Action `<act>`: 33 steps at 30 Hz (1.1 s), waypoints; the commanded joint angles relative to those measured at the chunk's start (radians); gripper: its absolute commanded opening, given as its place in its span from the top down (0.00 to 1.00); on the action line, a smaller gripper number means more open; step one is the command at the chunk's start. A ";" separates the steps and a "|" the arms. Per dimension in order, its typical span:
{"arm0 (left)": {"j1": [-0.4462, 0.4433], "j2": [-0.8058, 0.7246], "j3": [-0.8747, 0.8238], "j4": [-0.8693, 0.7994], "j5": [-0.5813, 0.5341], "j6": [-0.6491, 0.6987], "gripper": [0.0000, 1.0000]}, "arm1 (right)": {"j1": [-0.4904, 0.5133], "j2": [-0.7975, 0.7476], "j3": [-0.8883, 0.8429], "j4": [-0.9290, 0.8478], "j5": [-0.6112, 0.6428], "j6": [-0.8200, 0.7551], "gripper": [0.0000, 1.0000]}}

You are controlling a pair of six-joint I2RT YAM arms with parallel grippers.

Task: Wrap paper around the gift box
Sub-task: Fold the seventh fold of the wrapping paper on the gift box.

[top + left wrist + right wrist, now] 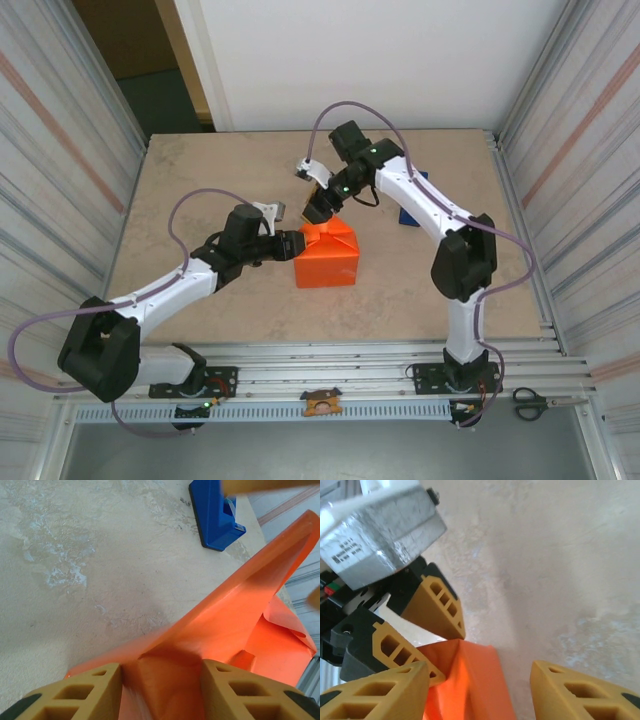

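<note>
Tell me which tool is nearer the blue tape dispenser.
Right. The right tool is at the paper's far edge, toward the blue tape dispenser; the left tool grips the paper's left side, farther away.

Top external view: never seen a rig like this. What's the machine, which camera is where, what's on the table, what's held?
Two robot arms are bolted at the near edge of the table. The top view looks down from above and behind them. The other two pictures come from a camera on each wrist, looking along its own tan fingers. On the table: orange paper tented up, the gift box presumably under it, and a blue tape dispenser farther back. Scissors lie on the front rail. The left pincer grips a fold of the paper. The right pincer is open over the paper's ridge.
</note>
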State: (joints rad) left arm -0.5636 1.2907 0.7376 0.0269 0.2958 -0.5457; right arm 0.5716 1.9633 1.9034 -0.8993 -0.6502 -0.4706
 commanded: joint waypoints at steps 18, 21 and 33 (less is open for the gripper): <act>-0.024 0.045 -0.021 -0.125 0.041 0.018 0.56 | -0.264 -0.534 -0.907 0.791 -0.135 0.409 0.30; -0.024 0.047 -0.021 -0.120 0.045 0.014 0.56 | -0.243 -0.508 -0.919 0.802 -0.149 0.382 0.30; -0.024 0.038 -0.026 -0.120 0.045 0.007 0.56 | -0.188 -0.436 -1.003 0.774 -0.153 0.254 0.36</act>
State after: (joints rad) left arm -0.5644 1.2953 0.7395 0.0292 0.3023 -0.5499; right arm 0.3740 1.5085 0.9195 -0.1177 -0.8047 -0.1509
